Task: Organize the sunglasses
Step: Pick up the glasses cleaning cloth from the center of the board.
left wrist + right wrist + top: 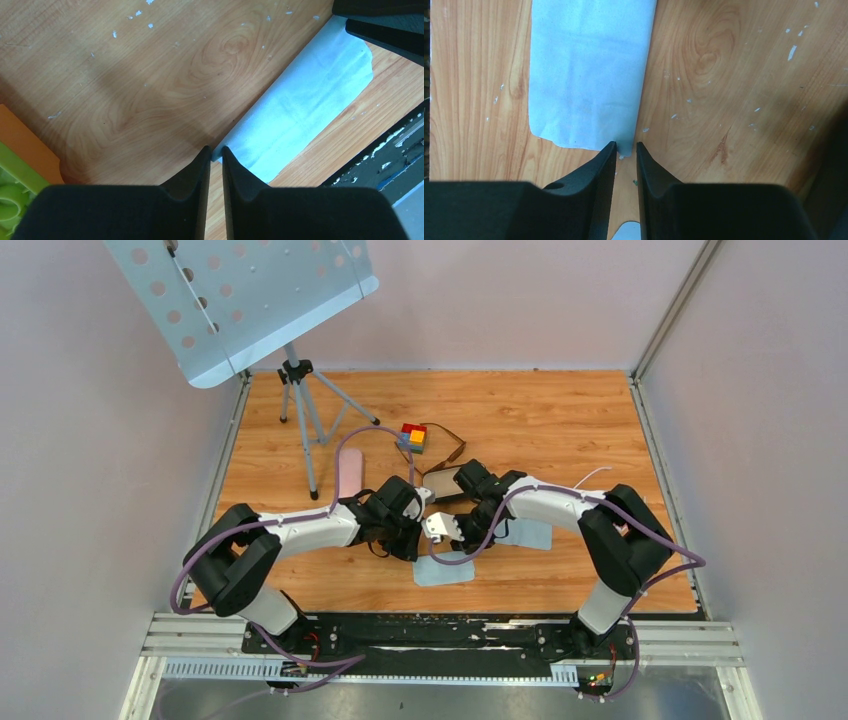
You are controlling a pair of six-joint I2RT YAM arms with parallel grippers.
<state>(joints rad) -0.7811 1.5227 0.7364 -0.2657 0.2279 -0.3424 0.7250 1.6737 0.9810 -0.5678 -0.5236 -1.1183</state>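
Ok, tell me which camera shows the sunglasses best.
The top external view: the sunglasses lie mid-table, with a brown lens and the curved temple arms visible. Neither the left wrist view nor the right wrist view shows them at all.

The sunglasses point(441, 483) lie between the block point(413, 436) and the cloth point(445, 572).

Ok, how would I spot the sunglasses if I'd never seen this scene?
On the wooden tabletop, look at the centre. The sunglasses lie there, beside a small multicoloured block. Unlike that chunky block and the pink oblong case farther left, they are a thin dark-brown frame with brownish lenses.
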